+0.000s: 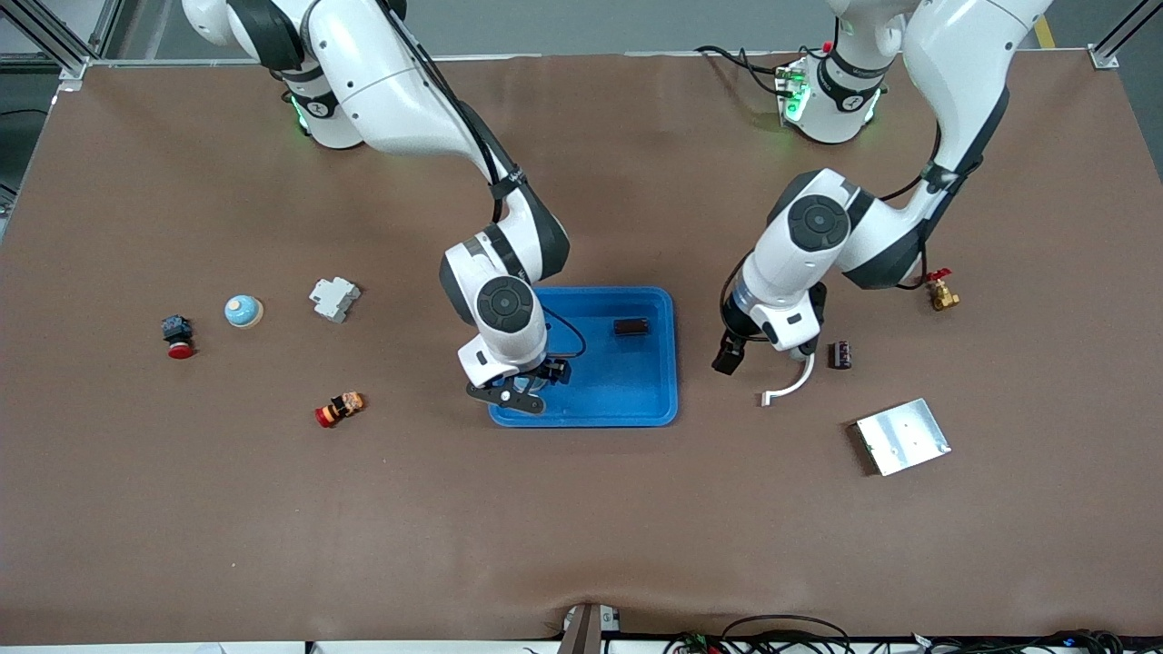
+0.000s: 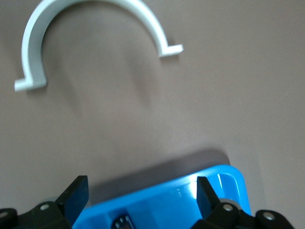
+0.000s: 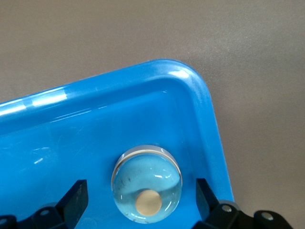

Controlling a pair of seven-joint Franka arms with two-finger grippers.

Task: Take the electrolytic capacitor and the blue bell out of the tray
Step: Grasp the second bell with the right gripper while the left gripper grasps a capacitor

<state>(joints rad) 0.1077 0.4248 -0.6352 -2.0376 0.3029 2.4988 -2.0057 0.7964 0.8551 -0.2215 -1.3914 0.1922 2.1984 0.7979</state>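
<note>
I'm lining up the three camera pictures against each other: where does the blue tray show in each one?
Front view: the blue tray lies mid-table, under the right gripper.
Left wrist view: one corner of the tray shows between that gripper's open fingers.
Right wrist view: the tray fills most of the picture, its rounded corner uppermost.
Shared landmark: the tray's rounded corner; the bell inside shows clearly only at the right wrist.

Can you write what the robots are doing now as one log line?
right end effector: open over bell in blue tray | left end effector: open beside tray | capacitor: in tray
</note>
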